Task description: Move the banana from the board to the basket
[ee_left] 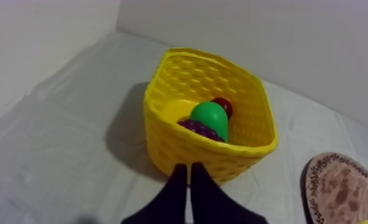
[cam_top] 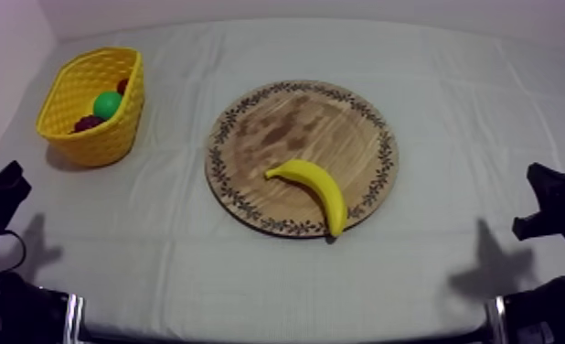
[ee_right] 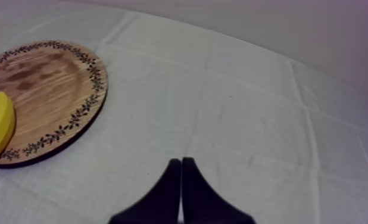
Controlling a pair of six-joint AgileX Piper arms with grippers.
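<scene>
Jaws on both sides are pressed together into narrow wedges, with nothing held. Such a posture is judged to belong to a start position, both being parked low at the 2 sides of the surface [cam_top: 451, 274]. Just ahead of the left jaws the yellow basket [ee_left: 186, 149] is found, standing upright with its mouth open upward, so that a drop from above is allowed. 3 toy fruits are lodged in it: a green pear [ee_left: 210, 118], a bunch of grapes [ee_left: 198, 127] touching it, and a small red fruit [ee_left: 223, 106] farther from the jaws. Ahead of the right jaws and off to their left, the wooden board [ee_right: 43, 83] is laid flat, well apart from them. The banana [cam_top: 314, 188] is laid on its side on the board's half nearer the right jaws, 1 end reaching the patterned rim. It is not yet touched, so the task is judged to be at its beginning. Because the banana is nearer the right jaws and the basket nearer the left, a carry across the board is expected to be needed.
</scene>
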